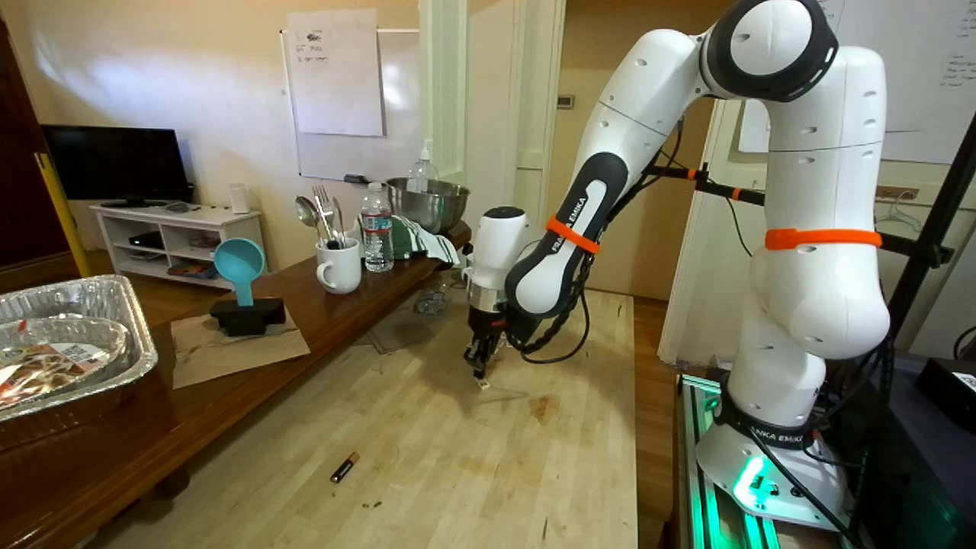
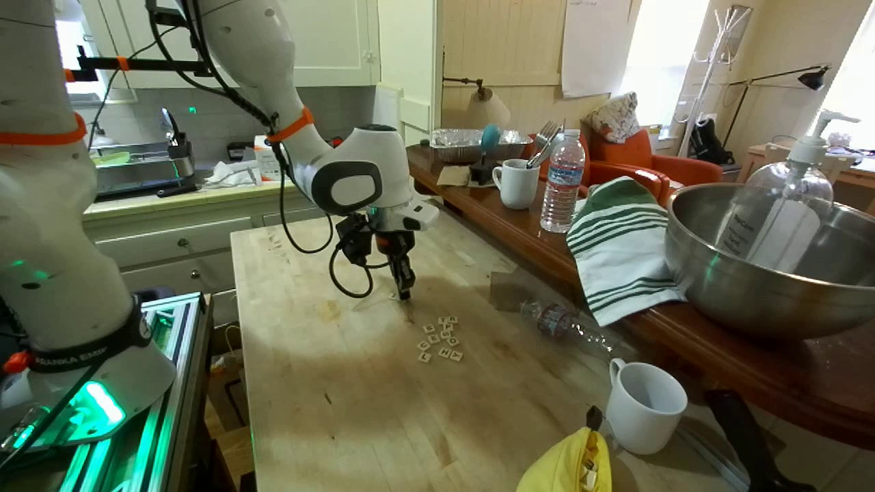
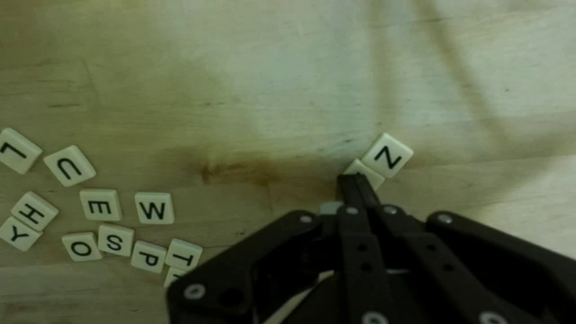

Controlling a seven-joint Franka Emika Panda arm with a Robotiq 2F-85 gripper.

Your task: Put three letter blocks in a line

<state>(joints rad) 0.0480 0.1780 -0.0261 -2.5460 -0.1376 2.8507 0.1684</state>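
The letter blocks are small pale tiles with black letters. In the wrist view, a tile that reads as Z or N [image 3: 387, 155] touches a second tile [image 3: 372, 175], whose letter is mostly hidden by my fingertips. My gripper [image 3: 353, 177] is shut, its fingers together with nothing seen between them, its tips over or on that second tile. The gripper also points down at the table in both exterior views [image 1: 480, 372] [image 2: 405, 294]. Several other tiles, such as W [image 3: 154, 208] and E [image 3: 101, 204], lie scattered at the left; the group shows in an exterior view [image 2: 444, 335].
The tiles lie on a wooden table [image 2: 355, 403]. A battery [image 1: 345, 467] lies on it. A yellow pouch [image 2: 564, 465], a white mug [image 2: 646, 408] and a clear plastic bottle [image 2: 557, 321] are also on it. A raised brown counter [image 1: 305, 297] runs along one side, holding a cutlery mug [image 1: 339, 267].
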